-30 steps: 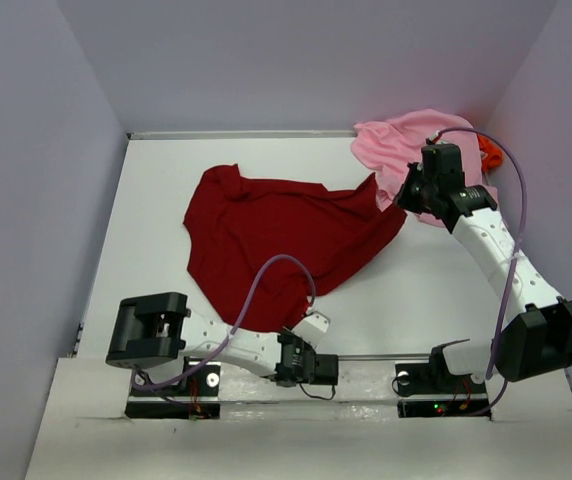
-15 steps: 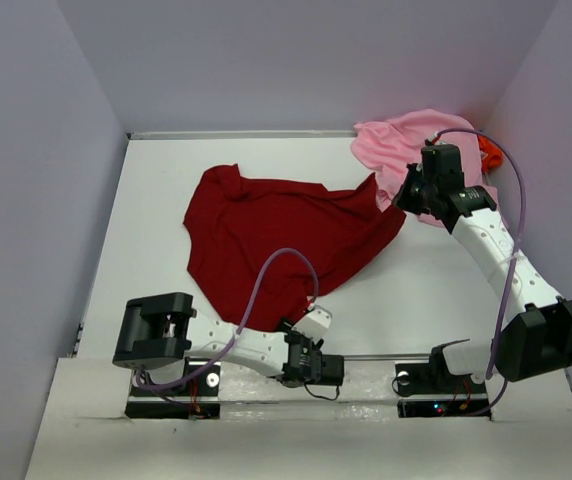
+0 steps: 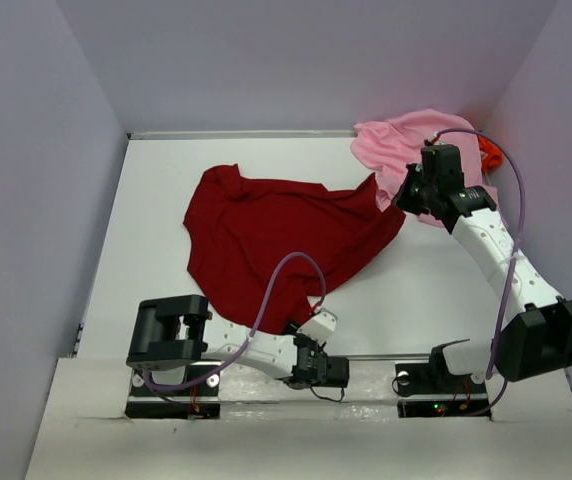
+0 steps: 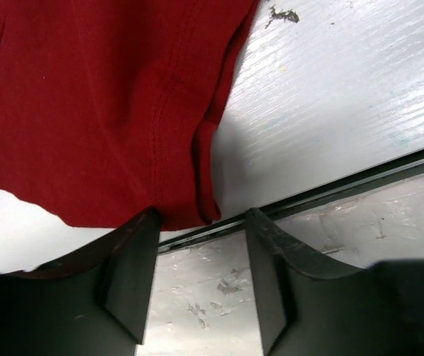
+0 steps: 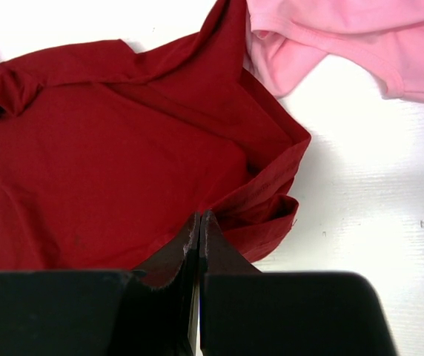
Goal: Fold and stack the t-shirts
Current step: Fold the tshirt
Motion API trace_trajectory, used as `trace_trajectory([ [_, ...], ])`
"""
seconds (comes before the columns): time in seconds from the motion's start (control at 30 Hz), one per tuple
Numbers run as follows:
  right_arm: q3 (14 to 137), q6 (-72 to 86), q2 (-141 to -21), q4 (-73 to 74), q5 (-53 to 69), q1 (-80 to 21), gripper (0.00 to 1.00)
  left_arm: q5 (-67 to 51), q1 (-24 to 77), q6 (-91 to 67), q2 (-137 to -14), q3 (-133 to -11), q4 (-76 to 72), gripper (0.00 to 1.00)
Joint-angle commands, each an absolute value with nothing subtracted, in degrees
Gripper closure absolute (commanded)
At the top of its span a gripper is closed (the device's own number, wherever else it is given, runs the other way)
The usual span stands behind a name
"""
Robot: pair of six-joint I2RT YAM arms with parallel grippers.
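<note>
The dark red t-shirt (image 3: 276, 235) lies crumpled and spread on the white table (image 3: 156, 200). My left gripper (image 3: 294, 335) sits low at the shirt's near hem, by the table's front edge. In the left wrist view it (image 4: 201, 216) is open, the red hem (image 4: 190, 200) lying just at its fingertips and its corner between them. My right gripper (image 3: 406, 195) hangs over the red shirt's far right corner (image 5: 271, 200); its jaws (image 5: 199, 216) are shut with no cloth seen between them. The pink t-shirt (image 3: 406, 145) is bunched at the back right, with a bit of the orange one (image 3: 488, 155) behind it.
A dark rail (image 4: 360, 174) runs along the table's front edge, right under my left fingers. Lilac walls (image 3: 36, 200) close the table in on the left, back and right. The pink shirt (image 5: 345, 37) touches the red corner near my right gripper.
My left arm has slid a little to the right along the front edge, its wrist staying low by the red hem. The right arm and the shirts have not moved.
</note>
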State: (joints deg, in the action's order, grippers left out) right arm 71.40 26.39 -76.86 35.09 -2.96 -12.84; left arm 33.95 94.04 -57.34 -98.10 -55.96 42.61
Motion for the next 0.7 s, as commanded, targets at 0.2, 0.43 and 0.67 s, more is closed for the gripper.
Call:
trace_trajectory([
  [0.2, 70.2, 25.7, -74.9, 31.3, -1.8, -13.4, 1.00, 36.7, 94.1, -58.9, -97.9, -55.1, 43.0, 0.81],
  [0.43, 69.5, 25.2, -73.1, 31.3, -1.8, -13.4, 1.00, 38.5, 94.3, -60.6, -97.3, -55.3, 46.0, 1.00],
  [0.67, 69.2, 24.5, -66.6, 33.3, -3.8, -13.4, 1.00, 44.3, 96.7, -68.5, -87.5, -62.0, 64.8, 1.00],
])
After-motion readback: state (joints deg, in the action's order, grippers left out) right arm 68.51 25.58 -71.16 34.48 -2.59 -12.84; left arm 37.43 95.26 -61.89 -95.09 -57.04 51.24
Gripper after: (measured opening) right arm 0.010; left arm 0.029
